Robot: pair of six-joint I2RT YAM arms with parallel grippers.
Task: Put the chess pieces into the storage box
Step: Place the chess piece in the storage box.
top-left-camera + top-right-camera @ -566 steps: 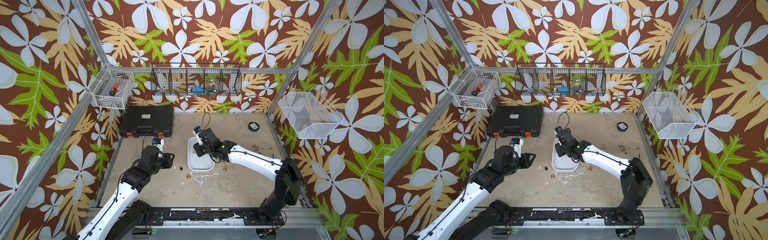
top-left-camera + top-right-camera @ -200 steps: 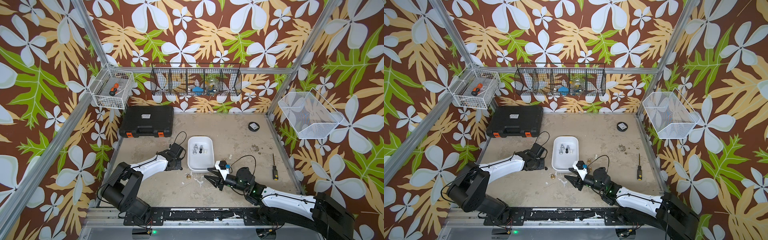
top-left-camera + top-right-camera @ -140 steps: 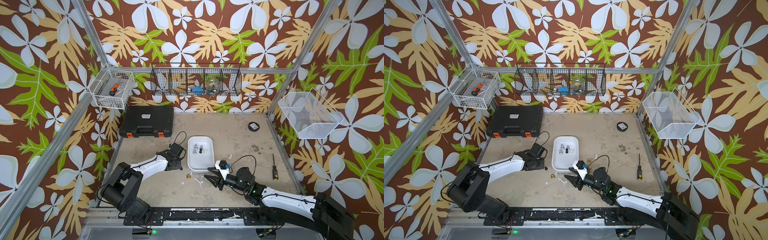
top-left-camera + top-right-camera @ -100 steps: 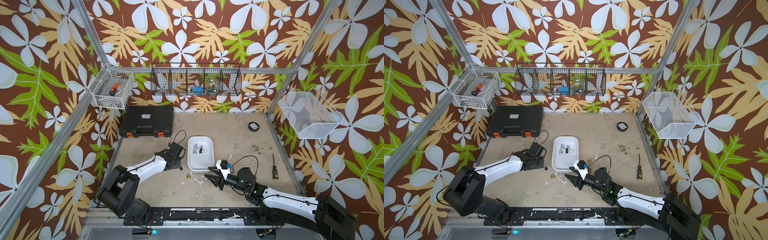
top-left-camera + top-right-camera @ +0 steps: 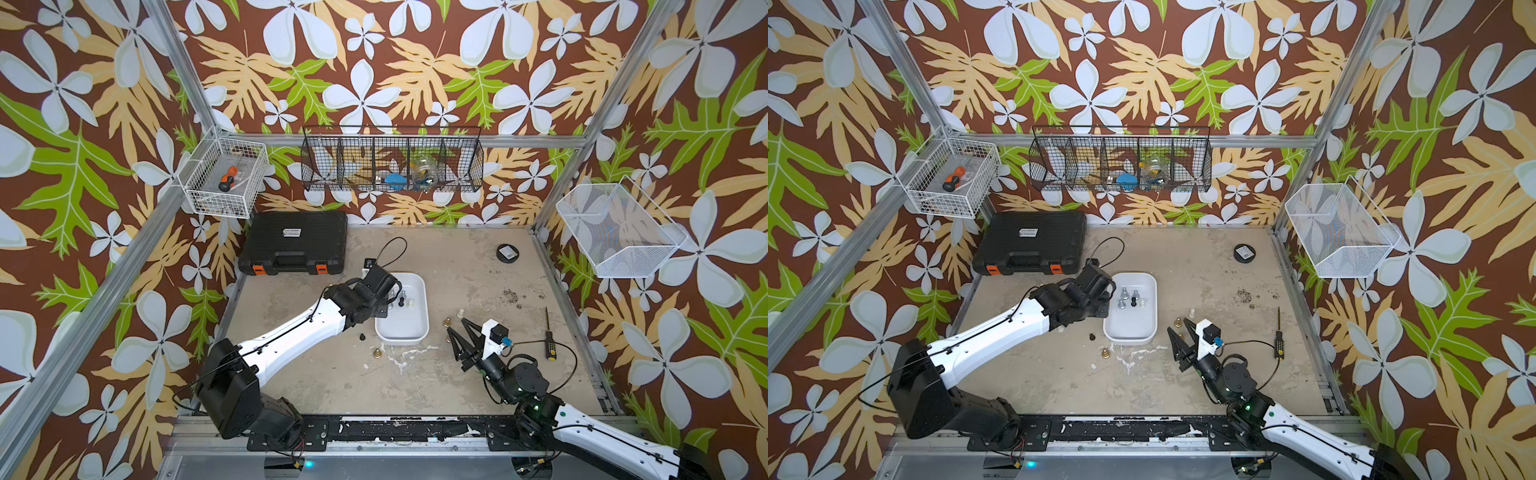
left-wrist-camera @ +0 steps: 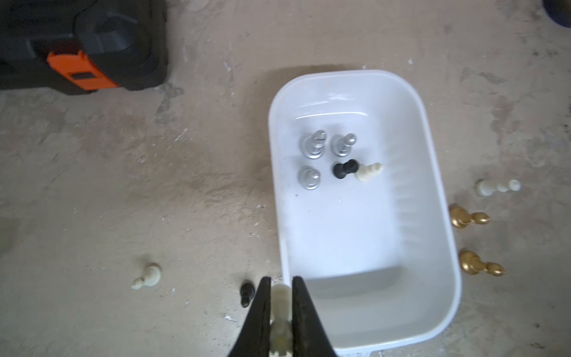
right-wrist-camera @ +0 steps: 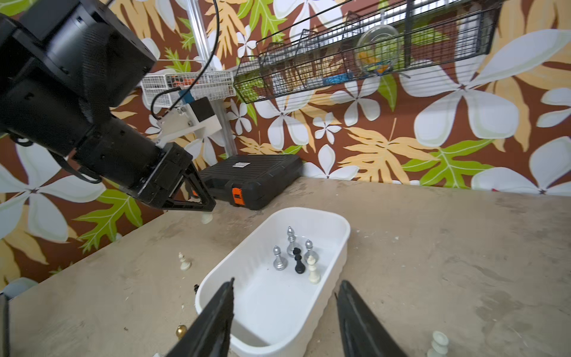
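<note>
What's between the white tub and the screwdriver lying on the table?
A cream chess piece, a gold one and the right gripper, jaws open, as both top views show.

No legible text, case label [image 5: 292,232] blurred

Bright even light from above; both top views sharp. Soft faint shadows on worktop [image 5: 316,374]. Glare streak on storage box [image 6: 333,115] wall. My left claw [image 6: 281,279] blurred close to lens. Right wrist view bows at edges.
</note>
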